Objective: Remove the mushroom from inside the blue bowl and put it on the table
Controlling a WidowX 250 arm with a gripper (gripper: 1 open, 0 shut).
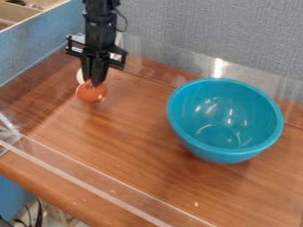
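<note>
Behind my workspace there's a grey fabric backdrop [225, 31] filling the upper part of the view. Up in the top left corner, to the left of that backdrop, I've got a light wooden crate [30, 11] with pale slatted sides. Just below the crate a blue panel [34, 44] runs diagonally down toward the left edge. Far from the backdrop, down at the bottom left corner, I catch some dark cables [27, 215], tangled and too dim to make out clearly.
</note>
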